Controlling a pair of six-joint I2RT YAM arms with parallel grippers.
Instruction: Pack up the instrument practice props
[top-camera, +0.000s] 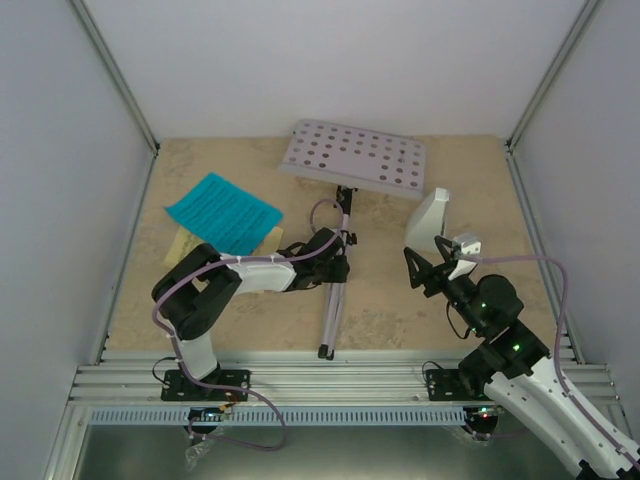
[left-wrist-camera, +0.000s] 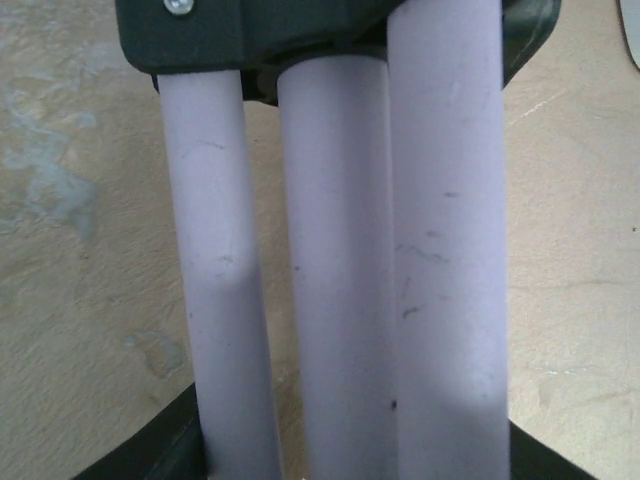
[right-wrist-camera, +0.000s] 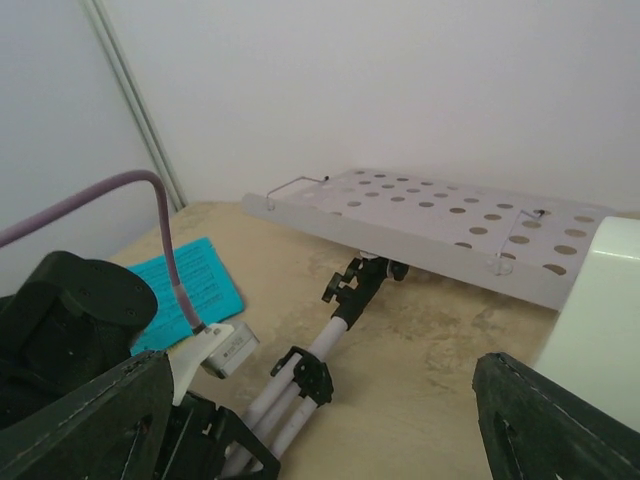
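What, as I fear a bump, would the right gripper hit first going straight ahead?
For the right gripper, likely the music stand, near its neck; the metronome sits beside that line. Depth unclear.

top: overhead; L-wrist: v. close, tripod (left-wrist-camera: 340, 280); R-wrist: low, same tripod

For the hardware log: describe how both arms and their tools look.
The left arm and right arm have rounded black joints and white links. A lilac cable runs along each. Green lights glow on the right arm. The left tool and right tool have angular black fingers.
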